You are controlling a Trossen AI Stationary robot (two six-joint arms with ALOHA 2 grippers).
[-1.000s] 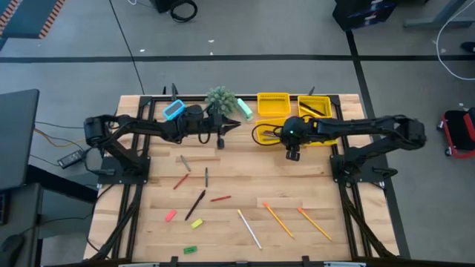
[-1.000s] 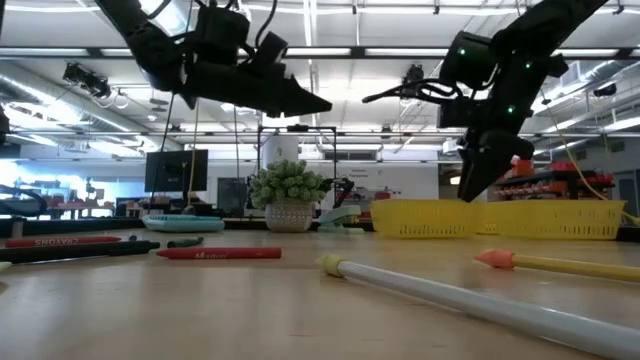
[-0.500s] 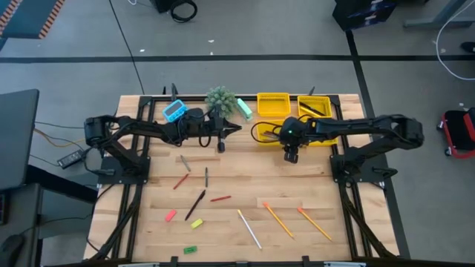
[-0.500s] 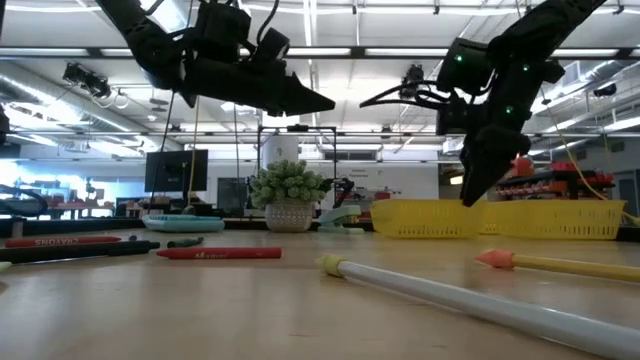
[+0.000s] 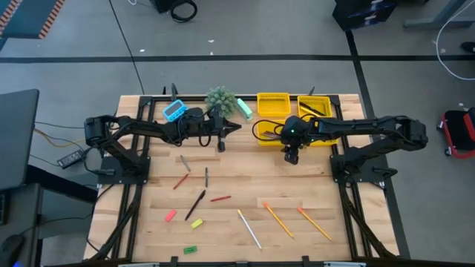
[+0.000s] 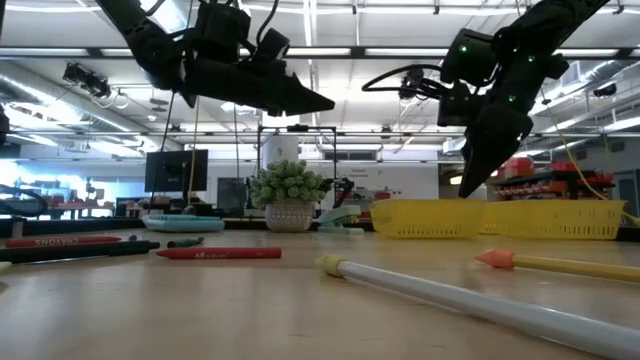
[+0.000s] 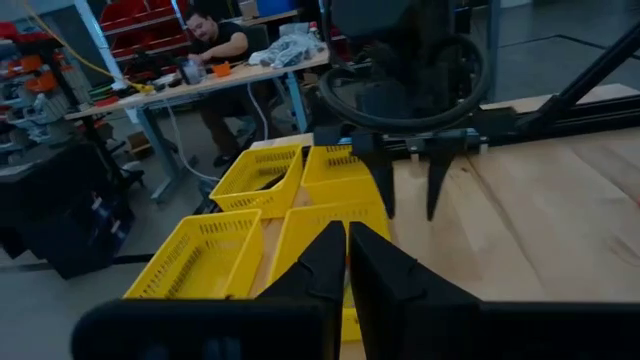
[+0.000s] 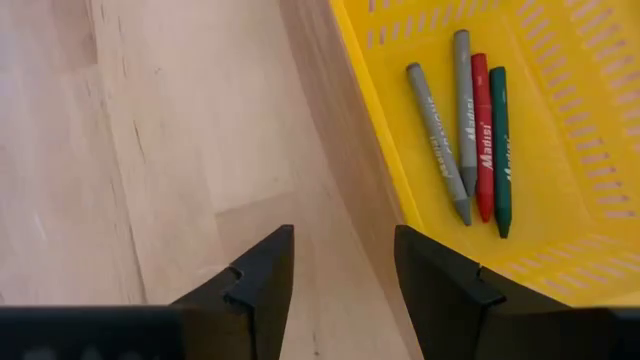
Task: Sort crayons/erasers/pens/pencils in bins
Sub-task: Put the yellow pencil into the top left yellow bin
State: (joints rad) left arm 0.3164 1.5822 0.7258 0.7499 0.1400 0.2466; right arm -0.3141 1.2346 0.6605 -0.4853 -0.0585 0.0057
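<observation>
My right gripper [image 5: 291, 156] [image 6: 472, 188] hangs open above the bare wood, fingers slanting down, just on the near side of the yellow bins [image 5: 272, 104]. Beside its open fingers [image 8: 340, 275], the nearest bin [image 8: 570, 170] holds several crayons [image 8: 480, 130]: two grey, one red, one green. My left gripper [image 5: 223, 135] [image 7: 347, 262] hovers shut and holds nothing, pointing level toward the bins [image 7: 245, 182]. Pens [image 5: 197, 203], red crayons [image 5: 220, 199], erasers [image 5: 170, 215] and pencils [image 5: 278, 219] lie flat on the table's near half.
A blue calculator [image 5: 174, 110], a small potted plant [image 5: 220, 98] and a pale green object [image 5: 245, 110] stand at the far edge left of the bins. A whitish pencil [image 6: 470, 300] lies close to the low camera. A person sits at a desk beyond the table [image 7: 215, 40].
My right gripper has rolled about its wrist and tipped a little while staying over the same spot beside the bins, still open. My left gripper and the things on the table have stayed where they were.
</observation>
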